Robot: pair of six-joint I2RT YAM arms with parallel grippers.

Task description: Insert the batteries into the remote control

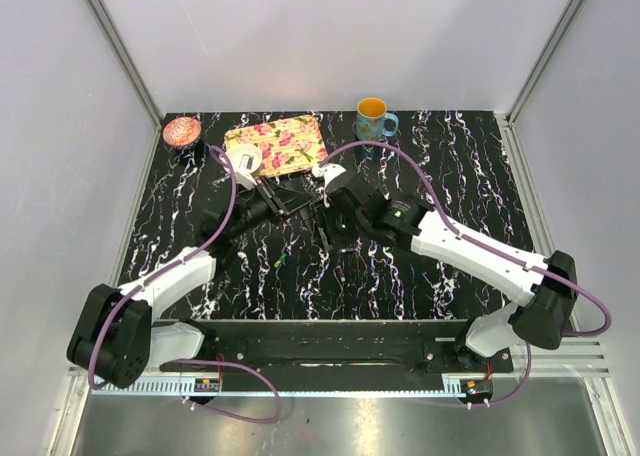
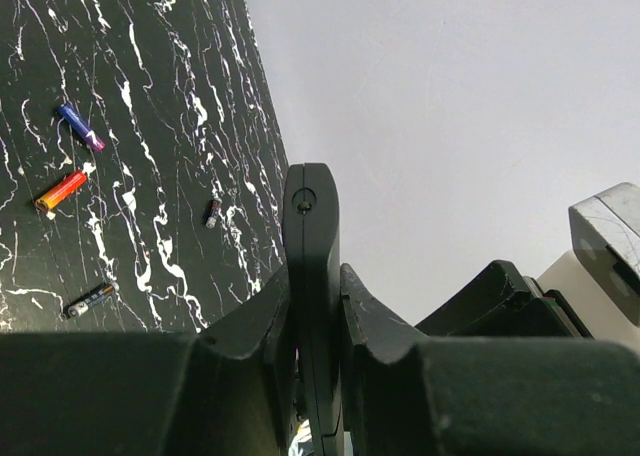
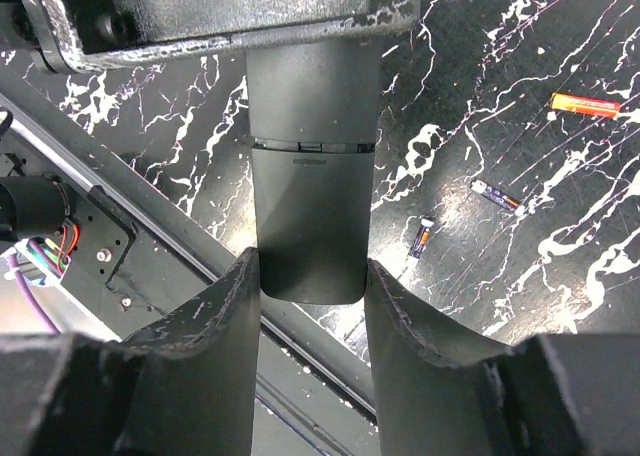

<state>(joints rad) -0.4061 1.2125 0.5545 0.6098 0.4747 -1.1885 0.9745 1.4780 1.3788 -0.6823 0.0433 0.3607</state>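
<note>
Remote control (image 3: 312, 176) | clenched: left end effector (image 2: 315, 306), right end effector (image 3: 312, 271) | batteries (image 2: 62, 188) on table (image 2: 150, 126)

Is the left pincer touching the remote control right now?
Touching. The left wrist view shows the remote control edge-on, clamped in the left pincer, with no gap on either side.

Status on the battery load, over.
Left gripper shut on remote control, raised. Right gripper shut on its free end. Batteries loose on tabletop. Nothing blocking.
</note>
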